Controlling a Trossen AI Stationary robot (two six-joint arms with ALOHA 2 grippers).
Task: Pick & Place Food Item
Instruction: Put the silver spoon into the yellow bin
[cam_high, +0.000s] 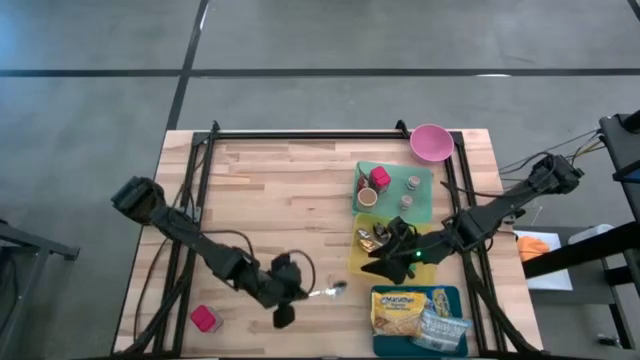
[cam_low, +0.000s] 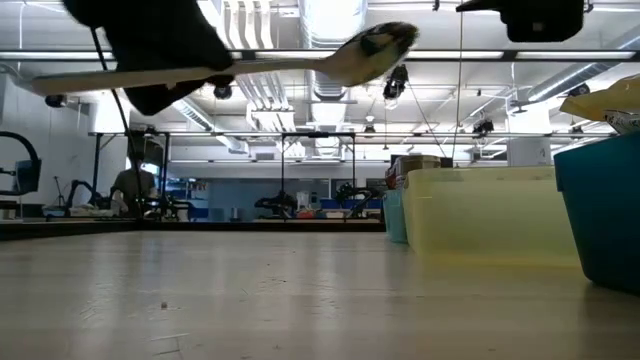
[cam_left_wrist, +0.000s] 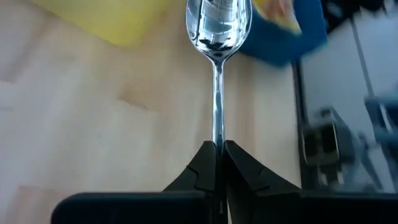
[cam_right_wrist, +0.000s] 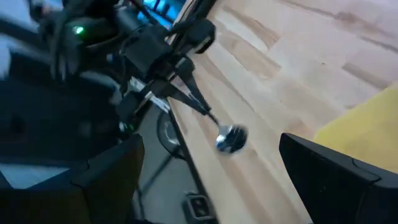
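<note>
spoon (cam_left_wrist: 217, 37): metal, polished, bowl mirror-bright — held clear of the table, out over bare wood just short of the trays; in the low view it hangs high with the bowl pointing toward the bins.
handling: I'd judge it light, rigid and slick — won't bend or break, but a thin round handle can pivot between flat pads if the wrist rolls or it bumps something.
grip point: taken around the middle of the handle, so the bowl sticks well out front; fine for scooping reach, poorer for control. A hold nearer the bowl would swing less.
left gripper (cam_left_wrist: 217, 163): pinched tight on the middle of the handle, fingers nearly meeting around it, angled down toward the table.
right gripper (cam_right_wrist: 205, 168): fingers spread wide, nothing between them; in the high view it sits over the yellow tray (cam_high: 432, 268), facing the spoon across the gap.
yellow tray: holds a few small items under the right arm — can't tell what they are.
green tray (cam_high: 425, 205): behind the yellow one, with small cups and a red block in it.
blue tray (cam_high: 455, 296): nearest the front edge, holds a crinkly yellow food packet (cam_high: 400, 308) — looks soft, light, slippery film.
pink bowl (cam_high: 431, 142): at the back edge, well apart from both grippers.
pink block (cam_high: 205, 319): front left corner, untouched.
risk: spoon twisting in the pinch during any scoop or handover.
</note>
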